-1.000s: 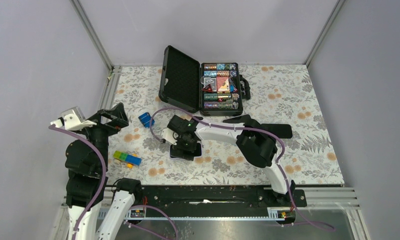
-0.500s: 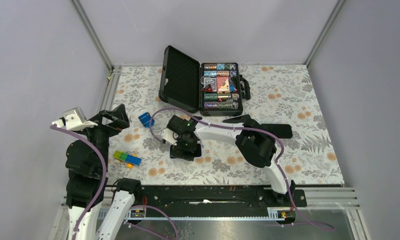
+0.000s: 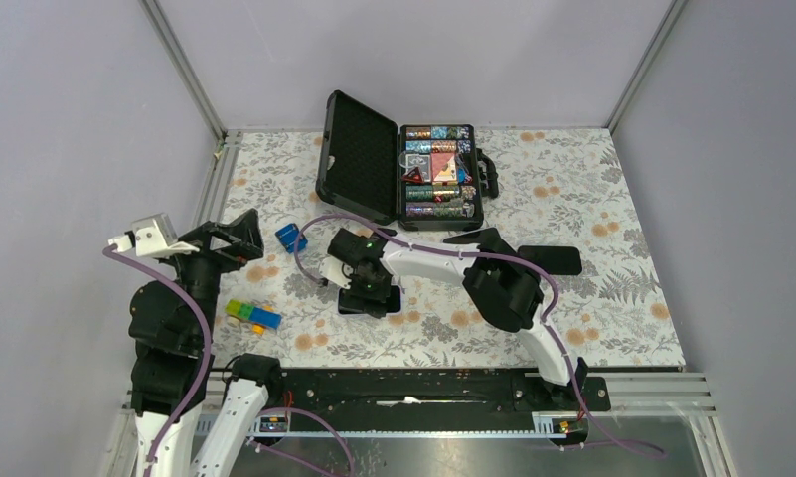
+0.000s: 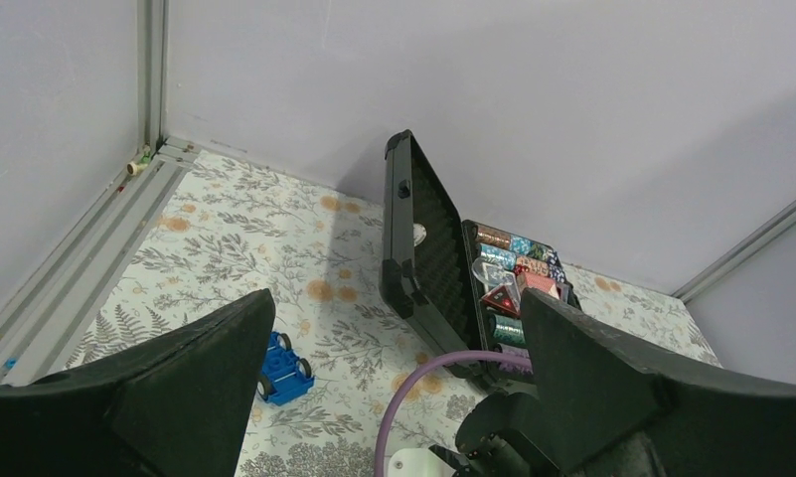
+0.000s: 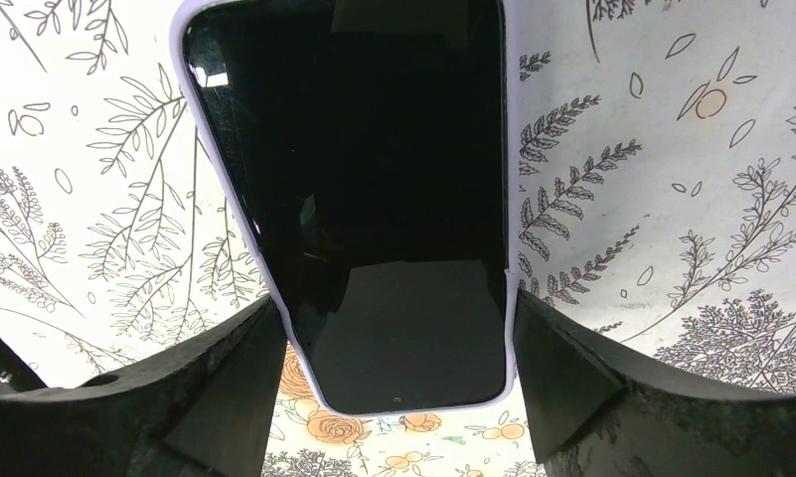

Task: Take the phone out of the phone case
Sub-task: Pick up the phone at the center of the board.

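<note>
**Right arm stoops over the phone while the left arm hangs back**

From where I stand, the right arm rises from its base at the near edge, bends at the elbow and stretches its forearm leftward across the flowered tablecloth [image 3: 612, 298]. Its wrist tips down, so the right gripper [image 5: 394, 318] points straight at the cloth. Under it lies the black-screened phone [image 5: 374, 199], face up and flat in its pale lilac phone case [image 5: 507, 149]. It sits a little left of the table's middle, nearer the near edge than the far one. The two black fingers [image 5: 225, 378] straddle the phone's lower half, one against each long side of the case, pinching it across its width.

The left arm is folded upright over the near-left corner, well apart from the phone. The left gripper [image 3: 237, 231] is held high above the cloth, aimed toward the far edge. Its fingers are spread wide with nothing between them.

An open black hard-shell box [image 3: 394, 174] of coloured pieces sits at the middle of the far edge. A small blue wheeled toy block [image 3: 291, 238] lies near the left gripper. A green, yellow and blue toy block row [image 3: 252, 315] lies toward the near-left corner. A flat black slab [image 3: 550, 260] rests right of the elbow.
</note>
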Controlling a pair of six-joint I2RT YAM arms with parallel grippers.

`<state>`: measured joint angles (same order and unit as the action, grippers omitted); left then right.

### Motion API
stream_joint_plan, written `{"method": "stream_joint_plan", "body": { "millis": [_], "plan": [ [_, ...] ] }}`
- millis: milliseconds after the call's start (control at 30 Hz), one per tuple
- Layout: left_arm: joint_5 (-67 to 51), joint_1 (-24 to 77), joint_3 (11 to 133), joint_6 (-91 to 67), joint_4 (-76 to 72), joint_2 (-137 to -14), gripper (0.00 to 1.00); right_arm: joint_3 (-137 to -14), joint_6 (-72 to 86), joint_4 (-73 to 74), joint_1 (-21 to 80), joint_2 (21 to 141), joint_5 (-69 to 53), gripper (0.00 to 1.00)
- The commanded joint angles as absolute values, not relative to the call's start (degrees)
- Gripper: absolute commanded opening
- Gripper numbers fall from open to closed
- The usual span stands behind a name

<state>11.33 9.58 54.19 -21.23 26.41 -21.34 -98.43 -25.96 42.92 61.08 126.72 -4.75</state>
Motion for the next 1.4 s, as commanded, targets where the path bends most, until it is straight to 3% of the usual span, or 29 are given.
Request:
{"method": "stream_joint_plan", "body": {
  "millis": [0, 133, 367, 533, 833, 1000, 1300, 1367],
  "plan": [
    [9.0, 9.4, 56.6, -21.9, 26.8, -22.5, 0.99, -97.3, -24.6, 46.7, 60.5, 130.2, -6.4, 0.58],
    [4.0, 9.4, 60.9, -22.9, 32.3, -28.7, 0.99, -92.8, -19.8, 38.6, 59.3, 125.6, -5.3, 0.45],
    [3.6, 9.4, 61.3, -27.8, 34.3, -29.9, 0.99, -78.9, -10.8, 19.1, 58.4, 115.9, -3.2, 0.39],
    [2.9, 9.4, 60.5, -30.7, 34.0, -30.0, 0.99, -71.9, -6.2, 11.8, 57.2, 107.9, -0.8, 0.39],
    [-1.2, 9.4, 60.6, -39.3, 41.8, -35.5, 0.99, -60.8, 7.5, -1.1, 51.6, 95.8, -7.2, 0.39],
    [-12.1, 9.4, 52.5, -44.4, 37.1, -35.8, 0.99, -58.2, 14.4, -4.9, 49.6, 93.1, -13.2, 0.38],
    [-15.1, 9.4, 34.4, -59.0, 28.7, -32.7, 0.98, -56.4, 19.2, -1.5, 49.7, 96.0, -13.1, 0.38],
    [-14.3, 9.4, 32.1, -60.7, 27.3, -32.6, 0.98, -56.4, 18.7, 1.2, 49.7, 96.7, -11.7, 0.49]
  ]
}}
